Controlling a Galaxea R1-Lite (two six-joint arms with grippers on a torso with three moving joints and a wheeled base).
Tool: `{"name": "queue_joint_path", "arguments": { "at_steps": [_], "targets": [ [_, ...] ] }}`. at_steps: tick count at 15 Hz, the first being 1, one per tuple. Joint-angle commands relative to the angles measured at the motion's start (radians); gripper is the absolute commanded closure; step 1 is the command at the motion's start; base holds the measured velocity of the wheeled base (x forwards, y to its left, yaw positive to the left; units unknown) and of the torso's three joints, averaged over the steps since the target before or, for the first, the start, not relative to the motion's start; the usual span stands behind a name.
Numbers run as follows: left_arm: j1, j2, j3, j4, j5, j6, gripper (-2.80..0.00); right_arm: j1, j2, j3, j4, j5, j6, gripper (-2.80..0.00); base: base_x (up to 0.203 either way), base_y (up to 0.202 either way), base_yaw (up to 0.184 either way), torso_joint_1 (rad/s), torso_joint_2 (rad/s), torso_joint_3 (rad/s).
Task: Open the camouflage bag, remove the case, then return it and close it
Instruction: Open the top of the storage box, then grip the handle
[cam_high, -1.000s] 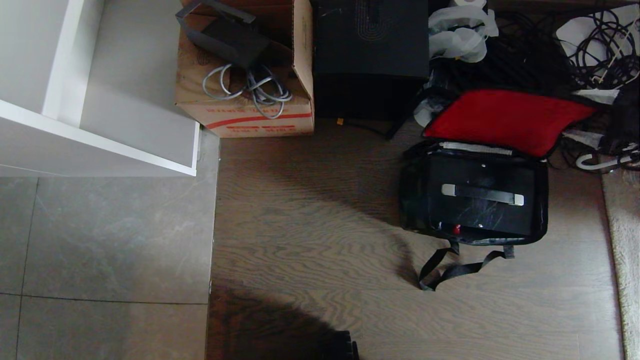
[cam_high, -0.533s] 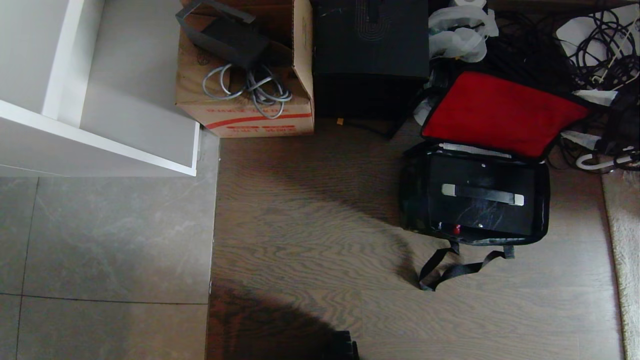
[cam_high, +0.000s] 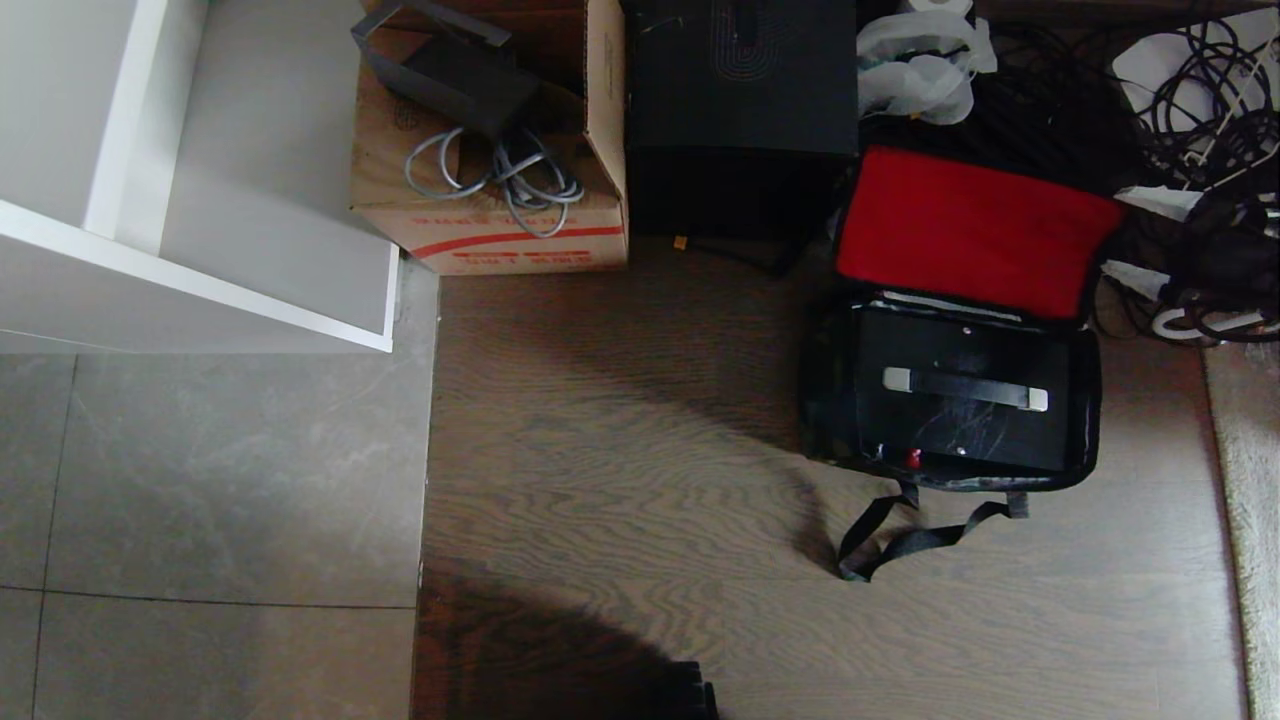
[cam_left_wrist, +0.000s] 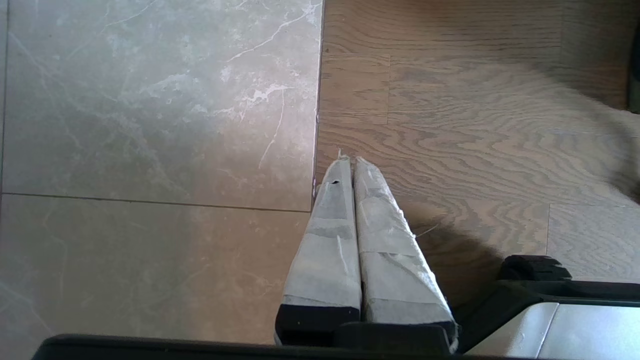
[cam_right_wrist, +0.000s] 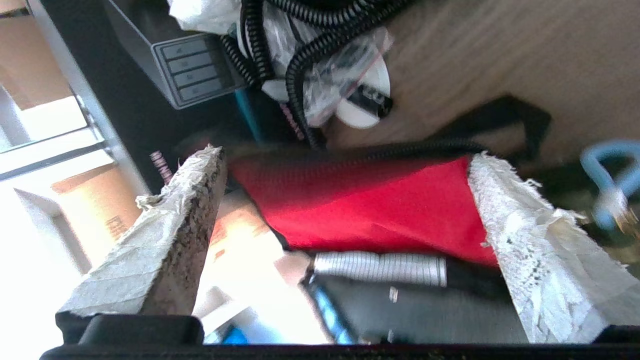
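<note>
The camouflage bag (cam_high: 950, 400) sits on the wooden floor (cam_high: 620, 480) at about three o'clock in the head view, its lid thrown back toward twelve o'clock so that the red lining (cam_high: 975, 230) faces up. The case (cam_high: 965, 400) lies flat inside the open bag, handle (cam_high: 965, 389) uppermost with its silver ends showing, and a small red latch (cam_high: 912, 459) at its six o'clock edge. The bag's black strap (cam_high: 905, 535) trails loose on the floor toward six o'clock.

The floor is brown wood grain under the bag and grey stone tile (cam_high: 210, 480) toward nine o'clock, the two meeting in a straight seam. A pale rug edge (cam_high: 1250, 500) runs just past the bag at three o'clock.

Behind the lid, at twelve to two o'clock, lies a tangle of black cables (cam_high: 1190, 90) with crumpled clear plastic (cam_high: 920, 65); the lid rests against this clutter. A tall black box (cam_high: 740, 110) stands just beside the lid at eleven o'clock, and a cardboard box (cam_high: 500, 200) holding grey cable and a black device stands next to it. A white shelf unit (cam_high: 190, 200) fills the ten o'clock corner.

The right end effector (cam_right_wrist: 345, 185) is at the lid's right edge in the head view; its wrist view shows the taped fingers (cam_right_wrist: 170, 240) spread wide with nothing between them, the red lining beyond. The left end effector (cam_left_wrist: 348, 162) hangs over the seam of tile and wood, fingers pressed together, empty.
</note>
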Motion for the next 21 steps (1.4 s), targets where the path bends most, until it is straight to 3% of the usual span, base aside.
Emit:
{"name": "queue_joint_path", "arguments": {
  "at_steps": [1, 5, 10, 11, 15, 18, 20, 21],
  "targets": [
    [0.0, 0.001, 0.0, 0.0, 0.0, 0.0, 0.0, 0.032, 0.037, -0.004, -0.031, -0.019, 0.007, -2.8, 0.0, 0.0, 0.0, 0.0, 0.0, 0.0],
    [0.0, 0.001, -0.001, 0.0, -0.001, 0.0, 0.0, 0.062, 0.096, -0.075, -0.091, -0.094, 0.013, -2.8, 0.0, 0.0, 0.0, 0.0, 0.0, 0.0],
    [0.0, 0.0, -0.001, 0.0, 0.0, 0.0, 0.0, 0.057, 0.083, -0.069, -0.099, -0.102, 0.025, -2.8, 0.0, 0.0, 0.0, 0.0, 0.0, 0.0],
    [0.0, 0.0, -0.001, 0.0, -0.001, 0.0, 0.0, 0.053, 0.062, -0.042, -0.1, -0.1, 0.047, 0.0, 0.0, 0.0, 0.0, 0.0, 0.0, 0.0],
    [0.0, 0.0, 0.0, 0.0, -0.001, 0.0, 0.0, 0.044, -0.071, 0.105, -0.045, -0.056, 0.131, 0.0, 0.0, 0.0, 0.0, 0.0, 0.0, 0.0],
    [0.0, 0.001, 0.0, 0.0, -0.001, 0.0, 0.0, 0.063, -0.232, 0.275, 0.083, 0.0, 0.11, 0.0, 0.0, 0.0, 0.0, 0.0, 0.0, 0.0],
    [0.0, 0.0, 0.0, 0.0, -0.001, 0.0, 0.0, 0.075, -0.334, 0.454, 0.126, 0.024, -0.004, 0.0, 0.0, 0.0, 0.0, 0.0, 0.0, 0.0],
    [0.0, 0.001, 0.0, 0.0, -0.001, 0.0, 0.0, 0.082, -0.39, 0.548, 0.145, 0.028, -0.15, 0.0, 0.0, 0.0, 0.0, 0.0, 0.0, 0.0]
  ]
}}
